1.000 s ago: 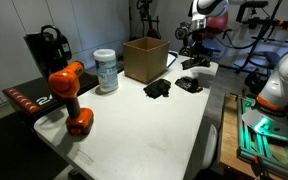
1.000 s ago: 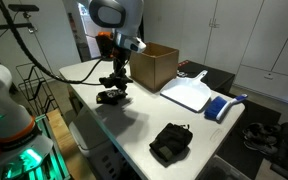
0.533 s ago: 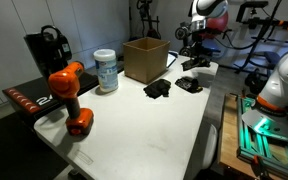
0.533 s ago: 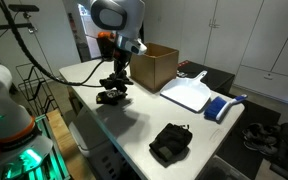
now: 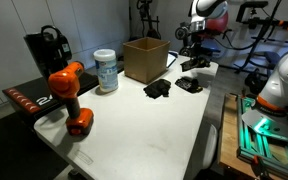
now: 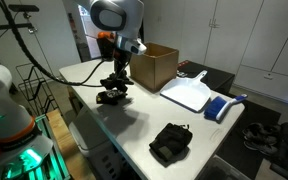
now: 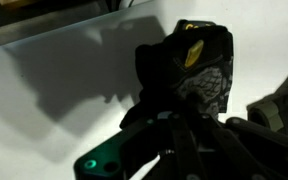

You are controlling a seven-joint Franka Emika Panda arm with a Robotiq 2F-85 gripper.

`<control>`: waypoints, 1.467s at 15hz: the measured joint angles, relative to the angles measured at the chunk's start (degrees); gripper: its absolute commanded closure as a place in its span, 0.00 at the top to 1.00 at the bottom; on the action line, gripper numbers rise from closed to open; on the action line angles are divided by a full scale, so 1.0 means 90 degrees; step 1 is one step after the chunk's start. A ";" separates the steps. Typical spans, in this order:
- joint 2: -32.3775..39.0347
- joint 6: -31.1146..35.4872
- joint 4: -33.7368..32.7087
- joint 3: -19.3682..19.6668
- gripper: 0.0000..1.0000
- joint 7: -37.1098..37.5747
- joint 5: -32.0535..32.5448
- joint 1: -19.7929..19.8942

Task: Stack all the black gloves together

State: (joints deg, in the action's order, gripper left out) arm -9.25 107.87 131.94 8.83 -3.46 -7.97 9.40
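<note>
My gripper (image 5: 193, 60) hangs over the far part of the white table (image 5: 154, 125), shut on a black glove (image 7: 199, 65) with a yellow logo. That glove dangles just above a second black glove (image 5: 189, 85) lying on the table, and another shows at the right edge of the wrist view (image 7: 284, 100). In an exterior view the gripper (image 6: 117, 72) stands over the second glove (image 6: 110, 97). A third black glove (image 5: 157, 89) lies apart, beside the cardboard box; a fourth shows near the table edge in an exterior view (image 6: 170, 143). The fingertips (image 7: 179, 115) are dark and hard to make out.
A cardboard box (image 5: 144, 58), a wipes canister (image 5: 105, 70) and an orange drill (image 5: 69, 97) stand on the table. A white dustpan (image 6: 189, 95) and a blue object (image 6: 219, 108) lie near the box. My own base (image 5: 279, 85) stands beside the table.
</note>
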 measured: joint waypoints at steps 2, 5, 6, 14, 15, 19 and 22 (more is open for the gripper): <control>0.0003 0.0278 0.0218 -0.0071 0.02 0.0132 -0.0008 -0.0063; 0.0003 0.0866 0.0657 -0.0185 0.02 0.0369 -0.0095 -0.0170; -0.0010 0.1071 0.0800 -0.0225 0.02 0.0381 -0.0152 -0.0213; -0.0155 0.2166 0.1706 -0.0513 0.40 0.0590 -0.0544 -0.0562; -0.0150 0.2283 0.1773 -0.0529 0.47 0.0656 -0.0563 -0.0582; -0.0231 0.3029 0.1923 -0.0582 0.76 0.0721 -0.0756 -0.0685; -0.0466 0.3460 0.1950 -0.0674 0.99 0.0716 -0.0593 -0.0741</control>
State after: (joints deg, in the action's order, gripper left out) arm -13.44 139.00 149.48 2.76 2.98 -13.30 2.73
